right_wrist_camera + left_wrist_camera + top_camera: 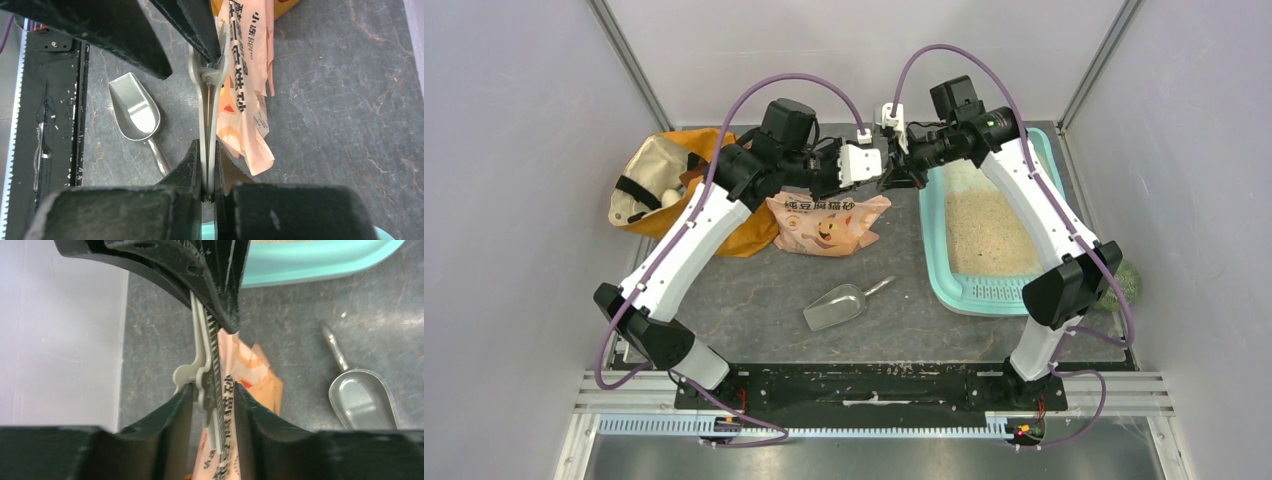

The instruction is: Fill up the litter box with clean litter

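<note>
Clip [207, 95] hidden in top view. Right wrist: right end effector [208, 155] clamped on it. Left wrist: left end effector [212, 395] part-open astride clip. Scoop [836, 307] lower centre.

Bright, even light; blurred near foreground.

Taking the pouch [829, 225] as my marker on the tabletop [754, 290]: the litter box [989, 295] sits to its right with the clean litter [989, 235] inside. The scoop [836, 307] lies in front, nearer the arm bases. The fabric bag [659, 190] lies just beside its left. A clip [206, 76] is held in the air by the right end effector.
</note>
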